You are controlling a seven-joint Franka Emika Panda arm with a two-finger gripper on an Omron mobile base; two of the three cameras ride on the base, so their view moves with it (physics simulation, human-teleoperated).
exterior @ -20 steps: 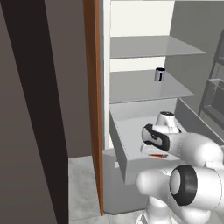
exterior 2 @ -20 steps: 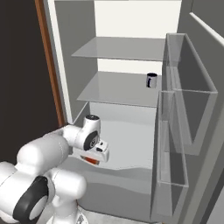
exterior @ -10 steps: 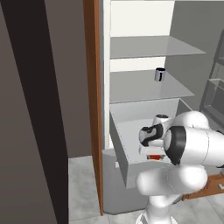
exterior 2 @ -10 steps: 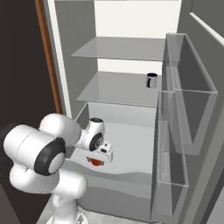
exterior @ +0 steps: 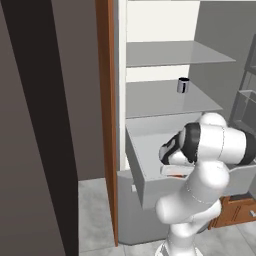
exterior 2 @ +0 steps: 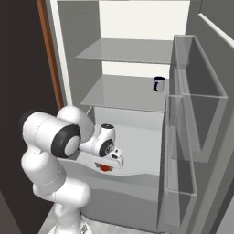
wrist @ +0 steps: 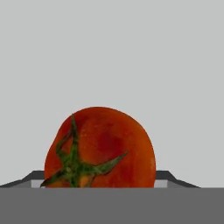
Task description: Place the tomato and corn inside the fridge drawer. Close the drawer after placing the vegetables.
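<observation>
Tomato: the tomato point(wrist: 99, 146) sits right at the gripper's tips, red with a green star stem. It is held between the two dark finger tips point(wrist: 33, 177).
Gripper: the gripper point(exterior 2: 106, 165) is closed around the tomato, low inside the fridge drawer. A bit of red peeks out under the hand in both base views point(exterior: 176, 174).
Writing: I can see no words or labels on anything.
Fridge drawer: the fridge drawer point(exterior 2: 137, 176) is pulled out and open. Its plain grey floor lies just below and all around the gripper. Its front wall point(exterior: 137, 172) is close beside the hand.
Arm: the white arm point(exterior: 217, 145) bends over the drawer and hides part of it.
Shelves: two flat grey shelves point(exterior 2: 130, 91) are above and behind the gripper.
Cup: a small dark cup point(exterior 2: 158, 83) stands on the lower shelf, far beyond the gripper.
Door bins: clear door bins point(exterior 2: 189, 119) hang on the open door, well off to the side.
</observation>
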